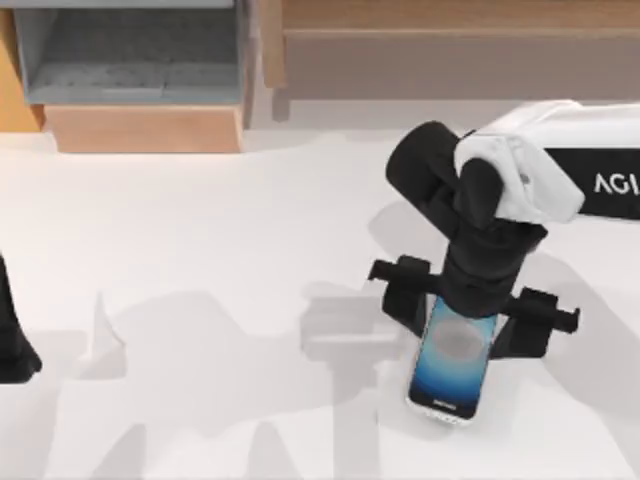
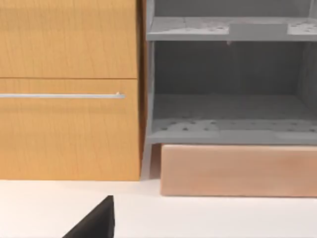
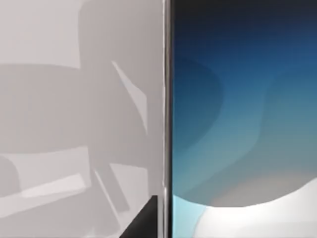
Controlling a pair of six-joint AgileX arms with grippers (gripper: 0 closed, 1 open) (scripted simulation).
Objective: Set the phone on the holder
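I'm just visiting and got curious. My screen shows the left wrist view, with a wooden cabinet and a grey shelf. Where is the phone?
Observer: In the top view the phone lies flat, screen up, on the right side of the white table.
Operator: Is anything holding it?
Observer: The right gripper hangs directly above it, its fingers spread open on either side of the phone's far end. I cannot tell whether they touch it.
Operator: And the arm my camera rides on?
Observer: The left arm sits at the table's left edge, far from the phone.
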